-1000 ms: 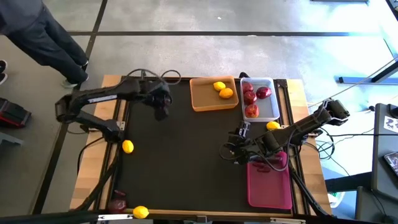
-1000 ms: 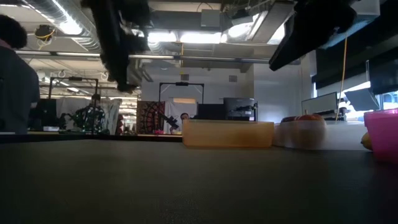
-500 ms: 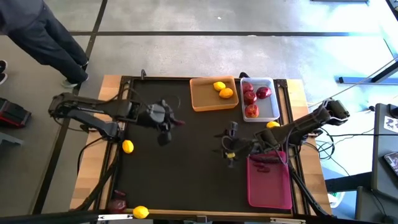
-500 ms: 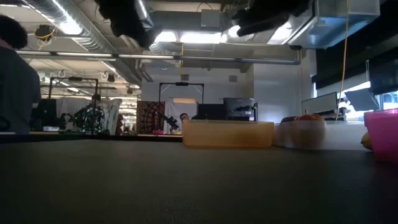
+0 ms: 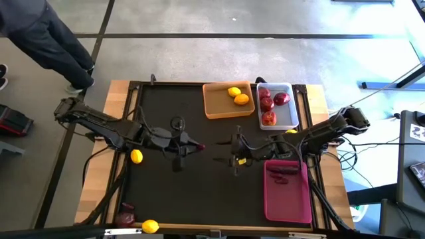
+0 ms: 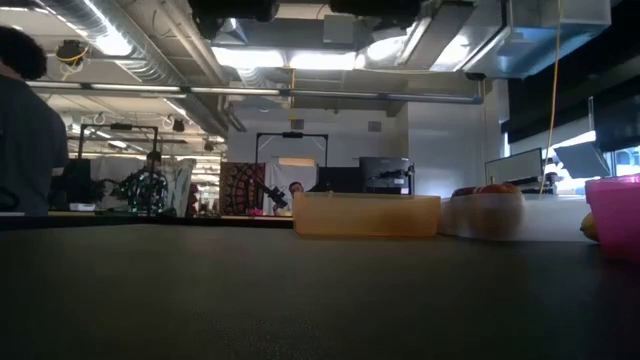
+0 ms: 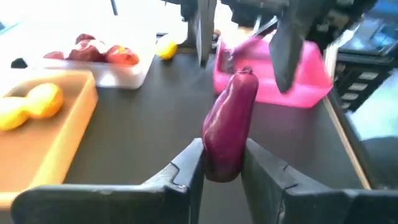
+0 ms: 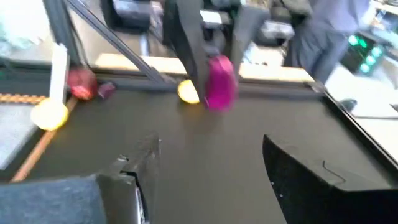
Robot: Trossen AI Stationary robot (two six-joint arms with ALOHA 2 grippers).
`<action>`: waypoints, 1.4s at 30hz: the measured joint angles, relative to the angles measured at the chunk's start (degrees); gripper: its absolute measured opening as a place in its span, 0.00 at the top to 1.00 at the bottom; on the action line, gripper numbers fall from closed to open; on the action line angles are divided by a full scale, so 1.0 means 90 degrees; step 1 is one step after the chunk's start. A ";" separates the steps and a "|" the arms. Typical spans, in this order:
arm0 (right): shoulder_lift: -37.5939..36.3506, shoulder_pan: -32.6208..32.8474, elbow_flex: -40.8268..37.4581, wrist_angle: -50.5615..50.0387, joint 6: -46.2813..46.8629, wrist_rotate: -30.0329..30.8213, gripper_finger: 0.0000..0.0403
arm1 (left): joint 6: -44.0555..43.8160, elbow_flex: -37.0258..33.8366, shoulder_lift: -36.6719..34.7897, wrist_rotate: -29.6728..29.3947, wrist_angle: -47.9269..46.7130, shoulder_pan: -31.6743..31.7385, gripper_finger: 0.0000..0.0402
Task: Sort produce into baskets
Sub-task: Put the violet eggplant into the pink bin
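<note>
Step in hand looks like a handoff at mid-table. The left gripper [image 7: 221, 171] is clenched on a purple eggplant [image 7: 229, 124], held up off the black mat [image 5: 199, 192] and pointed toward the right gripper [image 8: 208, 171], whose fingers stand spread and empty, facing it just apart.

Next move, as I judge it: close the gap so the right fingers straddle the free end of the eggplant, grip, then the left lets go; the pink basket [image 5: 287, 192] lies just behind the right arm.

Around:
- orange basket [image 5: 216, 106] with two lemons
- white basket [image 5: 292, 118] with red apples
- one lemon [image 5: 136, 157] at the left edge of the mat
- another lemon [image 5: 150, 226] near the front edge

Nothing stands between the grippers.
</note>
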 joint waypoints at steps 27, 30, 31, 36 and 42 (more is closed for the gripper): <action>0.0528 -0.0043 0.0006 0.1298 -0.0624 -0.0465 0.95 | 0.0312 -0.0216 0.0725 0.0049 0.1536 -0.0126 0.70; 0.0538 -0.0043 0.0006 0.1270 -0.0744 -0.0465 0.98 | 0.0318 -0.0216 0.0725 0.0010 0.1560 -0.0118 0.60; 0.0538 -0.0039 0.0006 0.1262 -0.0806 -0.0463 0.99 | 0.0318 -0.0215 0.0725 0.0007 0.1557 -0.0118 0.57; 0.0315 0.0062 0.0111 0.0287 -0.0990 -0.0391 0.96 | 0.0290 -0.0207 0.0665 0.0059 0.1039 -0.0130 0.45; -0.0234 0.0423 0.0461 -0.2045 -0.0497 -0.0306 0.98 | -0.0248 -0.0207 0.0690 0.0072 0.0045 -0.0131 0.44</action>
